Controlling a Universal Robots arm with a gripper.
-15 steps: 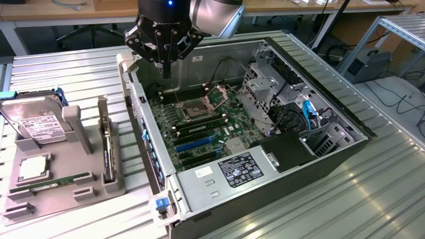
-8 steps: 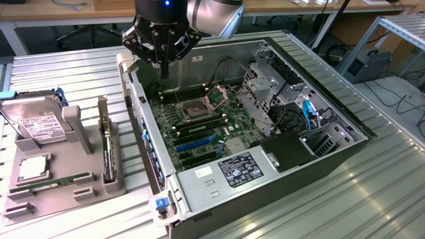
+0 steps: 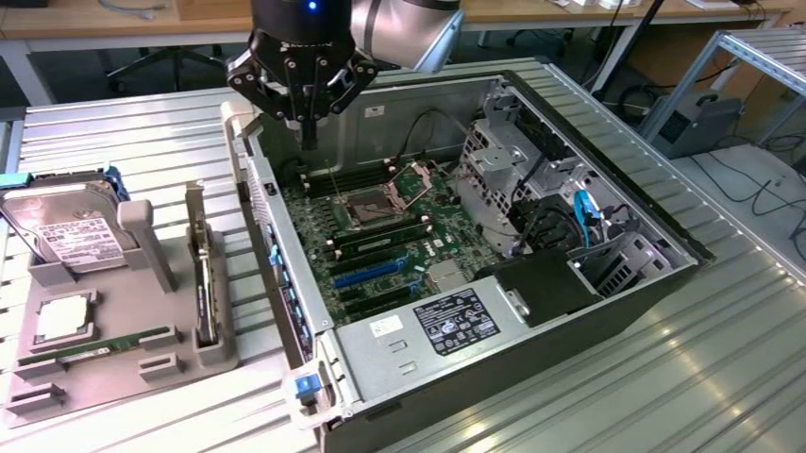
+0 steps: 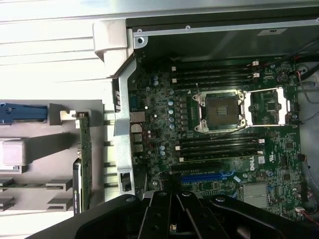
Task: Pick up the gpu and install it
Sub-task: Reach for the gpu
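So from my end the pincer (image 3: 306,132) is fully closed with nothing in it, hanging over the open computer case (image 3: 529,377) near its corner on the exterior view's left, high above the motherboard (image 3: 377,236). On the wrist view I'm looking straight down at the empty CPU socket (image 4: 219,112). The gpu (image 3: 203,283) isn't picked up. It's standing on its edge in a slot of the gray holder (image 3: 151,349) on the counter (image 3: 139,132), right beside the case, with the hard drive (image 3: 70,231) propped up on the holder's other side.
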